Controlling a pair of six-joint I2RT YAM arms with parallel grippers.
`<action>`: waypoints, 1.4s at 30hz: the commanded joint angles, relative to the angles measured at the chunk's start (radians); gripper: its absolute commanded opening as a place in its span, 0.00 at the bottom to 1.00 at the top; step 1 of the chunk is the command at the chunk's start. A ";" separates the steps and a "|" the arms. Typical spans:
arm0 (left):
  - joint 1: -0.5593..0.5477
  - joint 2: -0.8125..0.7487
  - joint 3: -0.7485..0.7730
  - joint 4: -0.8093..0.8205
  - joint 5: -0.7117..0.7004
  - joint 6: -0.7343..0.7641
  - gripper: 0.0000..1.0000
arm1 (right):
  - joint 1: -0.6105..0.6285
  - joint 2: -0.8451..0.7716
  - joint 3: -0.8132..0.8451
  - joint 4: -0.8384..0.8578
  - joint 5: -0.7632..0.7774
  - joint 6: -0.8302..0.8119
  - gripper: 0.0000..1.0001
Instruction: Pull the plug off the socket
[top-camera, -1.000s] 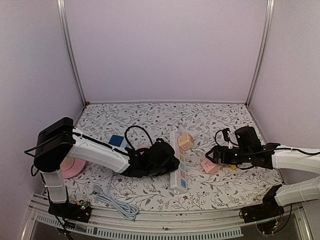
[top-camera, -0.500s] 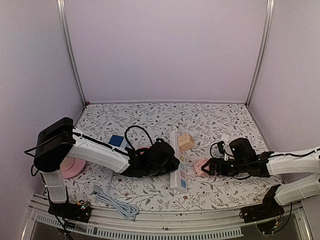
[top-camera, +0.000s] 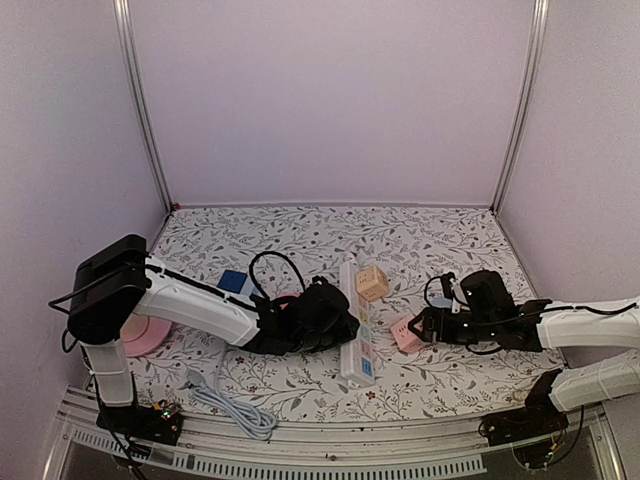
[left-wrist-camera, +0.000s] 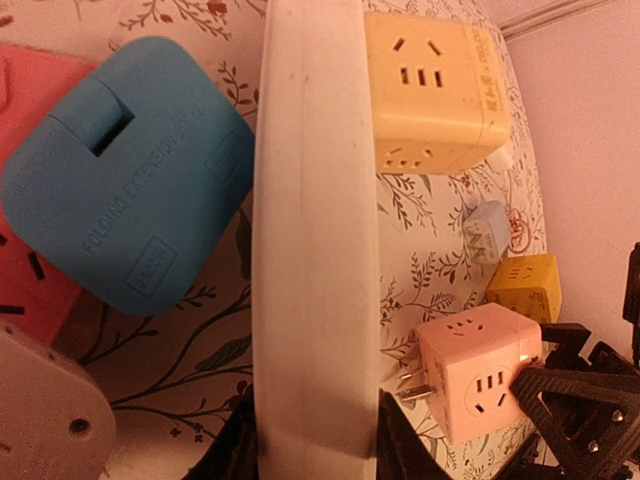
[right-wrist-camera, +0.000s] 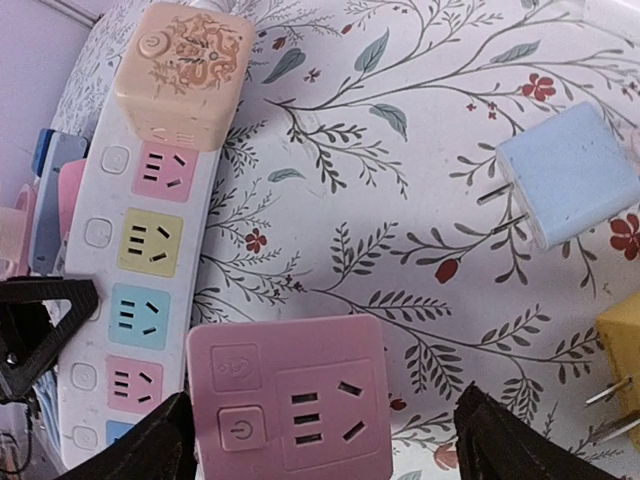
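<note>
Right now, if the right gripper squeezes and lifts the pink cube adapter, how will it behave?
The pink cube adapter looks like rigid moulded plastic, so probably stiff and light. Flat faces should stop rolling; smooth sides may slip in a loose pinch. Its prongs point toward the power strip and could snag it.

Table (top-camera: 420, 235): had floral-print top.
Pwr strip (top-camera: 355, 340): lay betw. left fingers (left-wrist-camera: 405, 450).
Pink cube (right-wrist-camera: 290, 400): lay betw. right fingers (right-wrist-camera: 510, 440).
Blue charger (right-wrist-camera: 570, 185): lay ahead of right fingers.
Yellow cube (right-wrist-camera: 622, 345): lay nr them, off to one side.
</note>
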 joint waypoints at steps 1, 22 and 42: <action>0.012 0.025 -0.028 -0.055 -0.028 0.050 0.00 | -0.008 -0.001 0.034 -0.027 0.057 -0.001 0.82; 0.010 0.030 -0.017 -0.034 -0.013 0.072 0.00 | -0.023 0.051 0.156 -0.019 -0.011 -0.053 0.69; 0.001 0.031 -0.037 0.004 0.021 0.095 0.00 | -0.073 0.396 0.317 0.232 -0.201 -0.004 1.00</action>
